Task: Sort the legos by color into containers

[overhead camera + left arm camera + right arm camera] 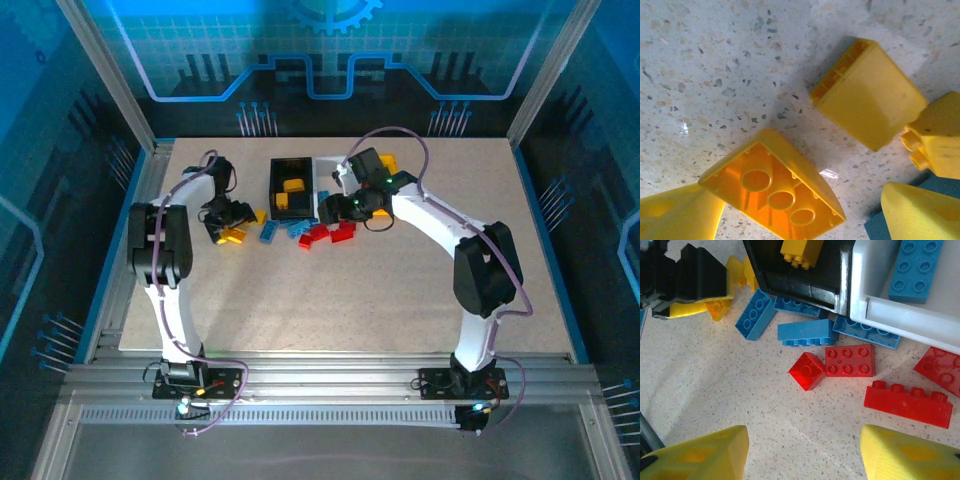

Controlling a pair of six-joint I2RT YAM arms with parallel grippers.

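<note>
My left gripper [802, 202] is open low over the table, its yellow fingers [680, 217] either side of a yellow-orange lego [775, 187] lying hollow side up. Two more yellow legos [870, 95] lie just beyond it. My right gripper [805, 445] is open over bare table with nothing between its fingers. Ahead of it lie red legos [850, 360] and blue legos [807, 333]. The black container [800, 287] holds a yellow lego [800, 251]. The white container [900, 320] holds a blue lego [915, 270]. From above, the left gripper [222, 222] is left of the black container [273, 185], and the right gripper [335, 212] is near the red legos [335, 233].
A long red lego [907, 401] and another red one [940, 370] lie to the right of my right gripper. The left gripper's black body [690, 280] is at the far left of the pile. A yellow-orange shape [388, 163] sits behind the right arm. The near half of the table [320, 300] is bare.
</note>
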